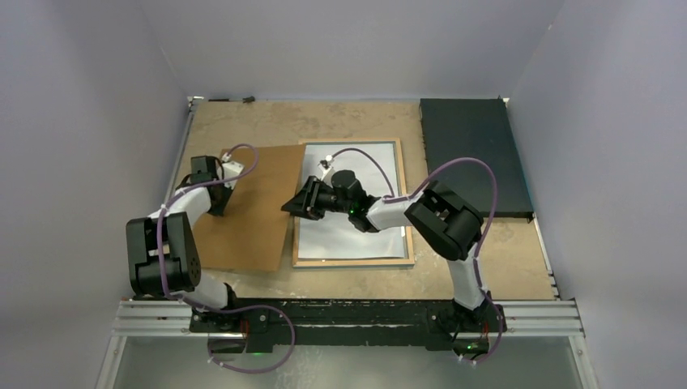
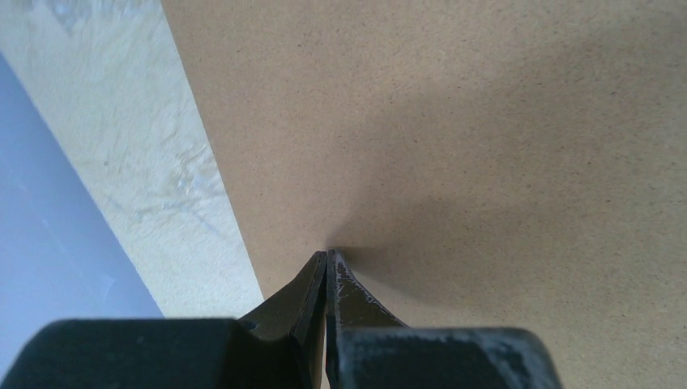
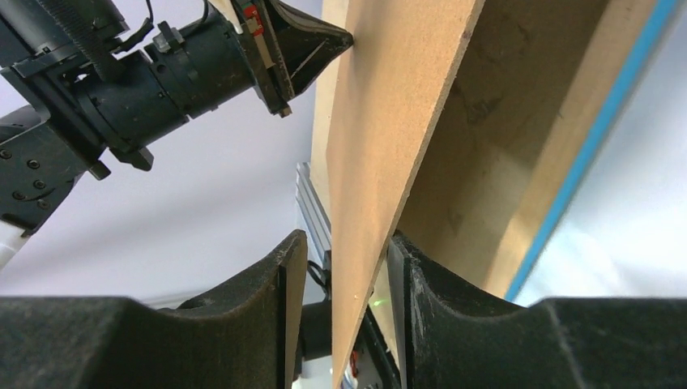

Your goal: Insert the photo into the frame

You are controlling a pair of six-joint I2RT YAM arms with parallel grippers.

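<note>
We see a mid-brown backing board (image 1: 251,215), finely speckled up close, and the frame (image 1: 410,243) with its tan-brown rear rim and, in the right wrist view, a bright blue strip along its front edge. The photo (image 1: 348,239) shows only plain white, and the mat (image 1: 474,154) is a flat near-black. The table (image 1: 356,117) is mottled sandy tan, the walls (image 1: 356,40) pale lavender-grey, the arms (image 1: 162,255) black and white with purple cables (image 1: 478,174).

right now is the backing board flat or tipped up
Tipped up: the right gripper straddles an edge of the backing board, with a wedge-shaped gap above the frame.
</note>
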